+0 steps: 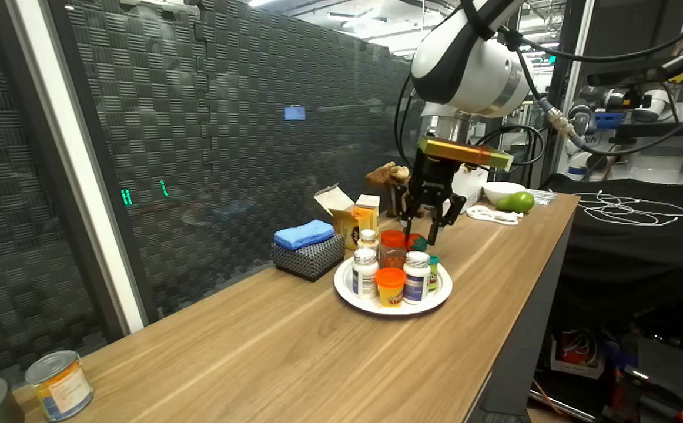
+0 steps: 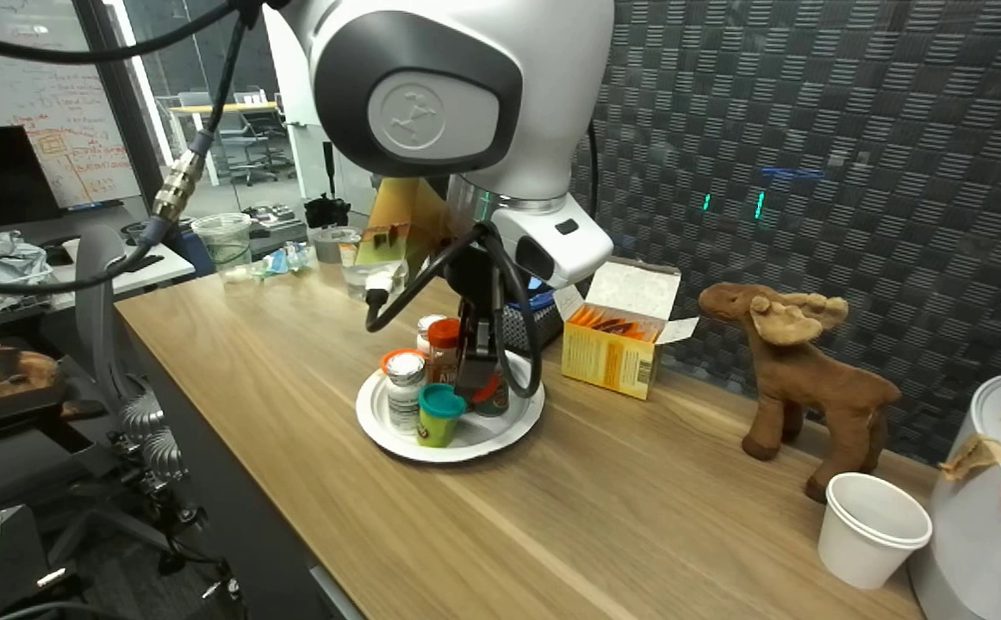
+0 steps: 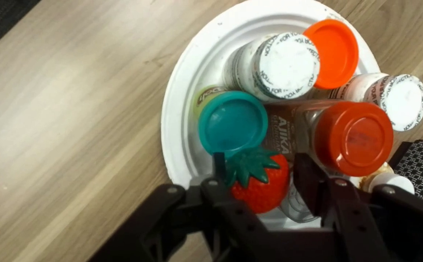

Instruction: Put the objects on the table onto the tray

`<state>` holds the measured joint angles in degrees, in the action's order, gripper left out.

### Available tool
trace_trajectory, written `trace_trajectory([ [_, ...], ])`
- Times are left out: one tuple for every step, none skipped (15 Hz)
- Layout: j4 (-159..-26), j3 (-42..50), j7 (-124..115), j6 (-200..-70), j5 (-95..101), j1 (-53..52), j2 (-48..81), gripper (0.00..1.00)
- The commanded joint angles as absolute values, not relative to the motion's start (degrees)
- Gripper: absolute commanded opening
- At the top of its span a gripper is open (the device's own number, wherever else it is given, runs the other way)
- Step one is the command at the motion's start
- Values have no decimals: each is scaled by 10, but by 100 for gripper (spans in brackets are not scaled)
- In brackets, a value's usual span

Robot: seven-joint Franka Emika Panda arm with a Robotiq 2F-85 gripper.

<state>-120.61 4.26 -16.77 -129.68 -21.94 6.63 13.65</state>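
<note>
The round white plate (image 3: 175,120) sits on the desk (image 1: 294,352), crowded with two white pill bottles (image 3: 288,65), an orange-lidded tub (image 1: 391,288), a teal-lidded tub (image 2: 439,416) and a red-lidded jar (image 3: 353,138). A red strawberry (image 3: 264,185) is just beside the teal-lidded tub; what it rests on I can't tell. The gripper (image 1: 419,235) points down there, spread to either side of the strawberry. Near the plate, a blue cloth (image 1: 304,234) tops a dark box (image 1: 308,257); a brown toy moose (image 2: 811,379) stands farther along.
</note>
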Motion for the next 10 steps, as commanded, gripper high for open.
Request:
trace_trajectory([
  [-1211,43,-151,-1300,-230,66,129,84],
  [-1213,43,-150,-1301,-231,67,127,92],
  [-1214,44,-148,-1301,-232,67,126,100],
  [-1215,44,-146,-1301,-233,68,125,100],
  [-1217,44,-145,-1302,-233,68,125,100],
  [-1217,44,-143,-1302,-234,68,124,100],
  [-1218,44,-141,-1302,-233,69,123,100],
  [-1218,45,-140,-1301,-233,69,123,100],
  [-1220,45,-138,-1299,-231,69,120,100],
  [-1221,47,-142,-1295,-227,69,115,100],
])
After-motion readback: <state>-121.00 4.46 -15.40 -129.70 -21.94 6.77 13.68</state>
